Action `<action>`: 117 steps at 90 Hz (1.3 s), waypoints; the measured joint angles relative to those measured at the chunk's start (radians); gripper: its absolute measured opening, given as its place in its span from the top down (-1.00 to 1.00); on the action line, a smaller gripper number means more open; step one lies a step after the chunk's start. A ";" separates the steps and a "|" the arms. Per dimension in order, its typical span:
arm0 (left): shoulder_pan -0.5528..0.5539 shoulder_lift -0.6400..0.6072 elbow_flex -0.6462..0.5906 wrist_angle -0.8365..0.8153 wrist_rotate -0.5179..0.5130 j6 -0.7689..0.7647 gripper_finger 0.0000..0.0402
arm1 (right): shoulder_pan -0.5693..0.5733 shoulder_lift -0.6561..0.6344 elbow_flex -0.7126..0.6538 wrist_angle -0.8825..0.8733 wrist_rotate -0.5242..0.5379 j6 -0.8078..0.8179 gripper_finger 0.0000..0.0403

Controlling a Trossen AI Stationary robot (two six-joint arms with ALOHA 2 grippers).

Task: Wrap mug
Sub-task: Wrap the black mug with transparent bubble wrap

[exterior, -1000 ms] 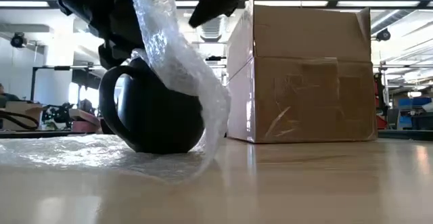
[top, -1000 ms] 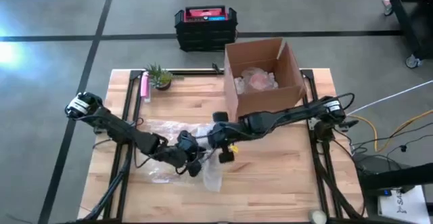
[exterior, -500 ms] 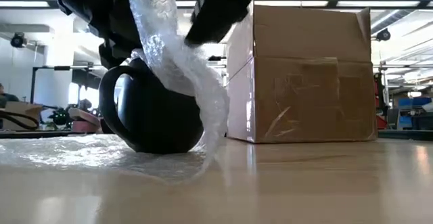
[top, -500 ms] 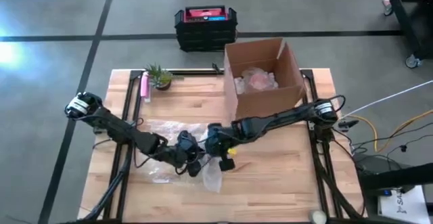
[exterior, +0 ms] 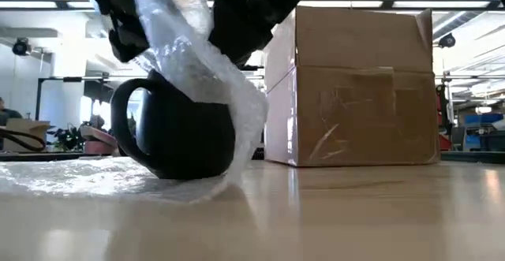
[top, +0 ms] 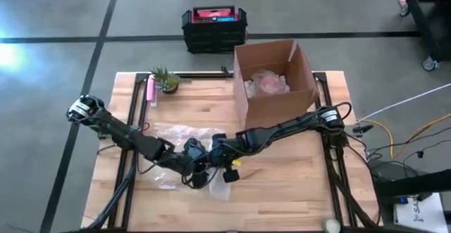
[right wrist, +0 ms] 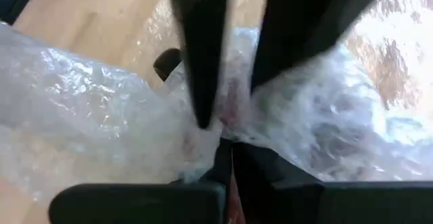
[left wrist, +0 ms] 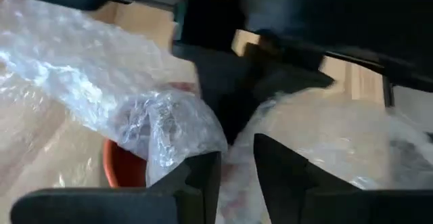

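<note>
Your mug [exterior: 177,135] sits left of centre in the low view, black, resting on the sheet of bubble wrap [exterior: 71,174] spread over the table [top: 282,184]. One flap of that wrap is drawn up and over its top and hangs down its right side, so the mug is only partly covered: its handle and left face are bare to the camera. In the high view the same bundle lies in the lower middle of the frame, where both arms meet.

The left gripper [left wrist: 233,166] is just above the mug, its fingers standing a little apart with wrap bunched between and around them. The right gripper [right wrist: 226,126] is pressed in at the same spot, its fingers close together with a fold of wrap in the narrow gap; you cannot tell for certain that it is pinched.

By my reading, you are mid-wrap: the first fold is over, while the rest of the sheet is flat on the table to the left and has not yet been brought round. The cardboard box [top: 275,78] stands in the upper middle of the high view, well apart from the mug.
</note>
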State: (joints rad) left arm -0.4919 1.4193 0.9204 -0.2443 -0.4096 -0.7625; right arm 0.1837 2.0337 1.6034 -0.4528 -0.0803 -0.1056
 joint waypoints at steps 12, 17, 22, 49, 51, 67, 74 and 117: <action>-0.043 -0.004 0.010 -0.020 0.009 -0.005 0.63 | -0.001 0.000 -0.002 -0.012 0.002 0.002 1.00; -0.051 -0.008 0.010 -0.038 0.012 -0.005 0.63 | -0.001 0.000 -0.002 -0.011 0.002 0.002 1.00; -0.050 -0.009 0.010 -0.048 0.005 -0.006 0.63 | -0.001 0.000 -0.002 -0.011 0.003 0.002 1.00; -0.026 0.024 -0.024 -0.049 -0.107 -0.036 0.63 | -0.001 0.000 -0.003 -0.004 0.005 0.001 1.00; -0.024 0.032 -0.027 -0.038 -0.108 -0.036 0.63 | -0.001 0.000 -0.003 -0.002 0.005 0.001 1.00; 0.019 0.094 -0.028 -0.009 -0.097 -0.039 0.63 | -0.003 -0.018 0.045 -0.094 0.008 0.030 1.00; 0.029 0.107 -0.028 -0.011 -0.064 -0.039 0.63 | -0.003 -0.033 0.107 -0.169 0.006 0.029 1.00; 0.028 0.087 -0.031 -0.019 -0.046 -0.030 0.63 | -0.008 0.019 0.124 -0.175 0.002 0.040 1.00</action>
State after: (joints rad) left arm -0.4639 1.5065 0.8895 -0.2629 -0.4552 -0.7925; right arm 0.1758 2.0528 1.7277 -0.6277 -0.0785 -0.0654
